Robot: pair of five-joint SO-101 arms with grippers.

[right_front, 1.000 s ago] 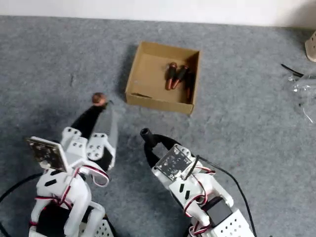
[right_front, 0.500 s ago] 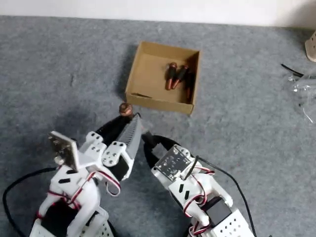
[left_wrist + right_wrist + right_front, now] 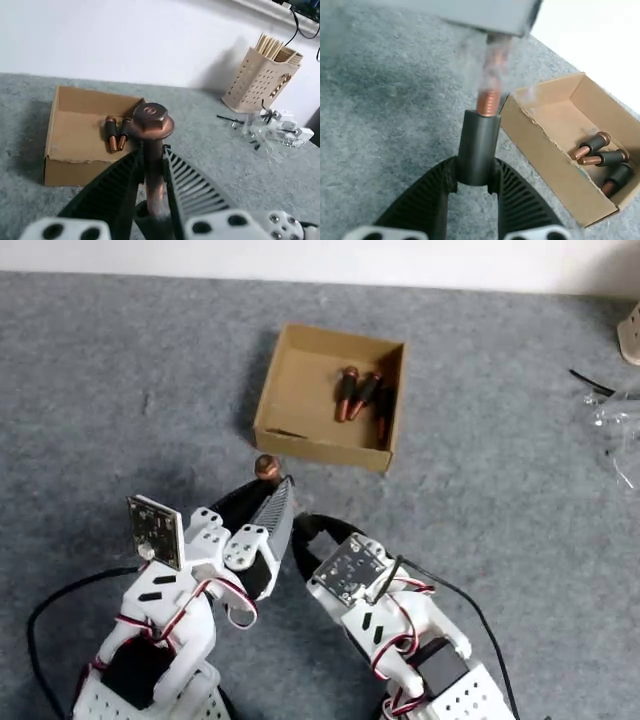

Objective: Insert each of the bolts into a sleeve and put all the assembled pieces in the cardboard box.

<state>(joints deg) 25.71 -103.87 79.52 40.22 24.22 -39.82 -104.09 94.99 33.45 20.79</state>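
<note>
Mating bolt [image 3: 153, 119] and sleeve [image 3: 479, 145] looks the step in hand: the left gripper [image 3: 153, 150] clamps the bolt, its tip in the sleeve the right gripper [image 3: 476, 172] pinches, just beside the cardboard box [image 3: 320, 448], and next, I'd say, push it straight home.

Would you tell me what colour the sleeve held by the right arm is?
The sleeve is black; the right wrist view shows it best.

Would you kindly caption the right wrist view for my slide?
Right gripper holds a black sleeve, copper bolt at its mouth.
</note>
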